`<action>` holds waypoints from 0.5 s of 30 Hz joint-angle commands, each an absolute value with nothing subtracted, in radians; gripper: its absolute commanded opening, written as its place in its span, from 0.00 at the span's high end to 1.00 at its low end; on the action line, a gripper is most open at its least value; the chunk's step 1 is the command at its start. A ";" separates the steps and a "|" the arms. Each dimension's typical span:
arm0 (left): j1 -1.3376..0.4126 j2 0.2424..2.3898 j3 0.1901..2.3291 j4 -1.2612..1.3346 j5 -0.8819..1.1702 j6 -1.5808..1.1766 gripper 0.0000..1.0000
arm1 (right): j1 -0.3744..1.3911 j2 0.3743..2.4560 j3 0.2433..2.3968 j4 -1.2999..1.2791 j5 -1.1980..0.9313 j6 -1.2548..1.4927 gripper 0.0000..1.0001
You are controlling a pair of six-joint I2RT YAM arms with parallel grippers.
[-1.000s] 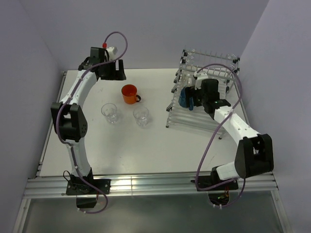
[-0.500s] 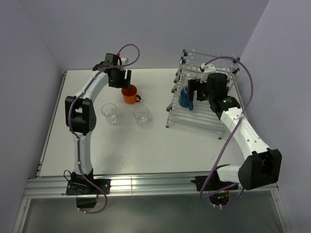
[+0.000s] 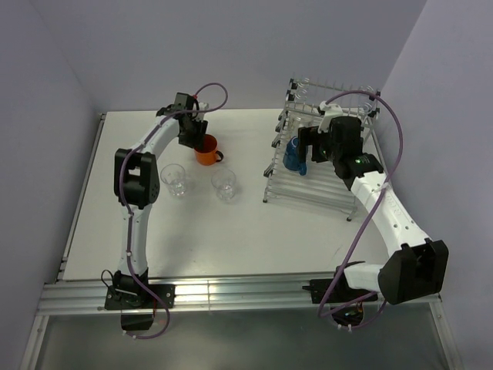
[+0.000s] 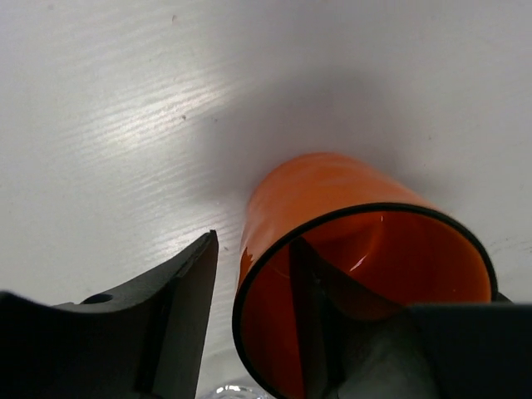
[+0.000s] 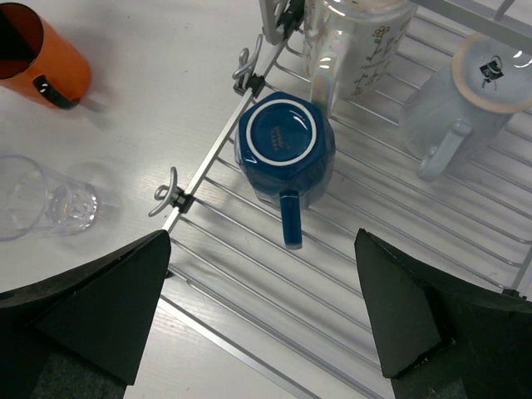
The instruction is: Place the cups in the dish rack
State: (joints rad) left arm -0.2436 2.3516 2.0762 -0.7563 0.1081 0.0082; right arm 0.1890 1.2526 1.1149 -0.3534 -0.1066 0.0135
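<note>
The orange mug (image 3: 205, 149) stands upright on the table. My left gripper (image 3: 194, 137) is open and straddles its wall: in the left wrist view (image 4: 252, 249) one finger is inside the mug (image 4: 332, 199) and the other is outside, a small gap off. The blue mug (image 3: 293, 154) sits upside down in the dish rack (image 3: 323, 193). My right gripper (image 3: 306, 158) hovers open and empty above it; in the right wrist view the gripper (image 5: 263, 237) is just above the blue mug (image 5: 284, 141). Two clear tumblers (image 3: 174, 179) (image 3: 224, 184) stand on the table.
Two pale mugs (image 5: 357, 37) (image 5: 461, 91) sit in the rack (image 5: 249, 274) behind the blue one. The rack's hooks (image 5: 170, 195) stick out on its left edge. One tumbler (image 5: 50, 199) and the orange mug (image 5: 41, 54) show left of the rack.
My left gripper has come down from the back of the table to the orange mug and put one finger inside it. My right gripper has drawn back a little from the blue mug.
</note>
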 commanded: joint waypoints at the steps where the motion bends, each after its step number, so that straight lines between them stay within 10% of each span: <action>1: -0.262 2.323 2.086 -0.683 0.132 0.064 0.54 | 0.184 1.224 1.180 -0.364 -0.146 0.043 0.00; 15: -0.284 2.315 2.100 -0.722 0.091 0.089 1.00 | 0.187 1.215 1.230 -0.382 -0.215 0.097 0.00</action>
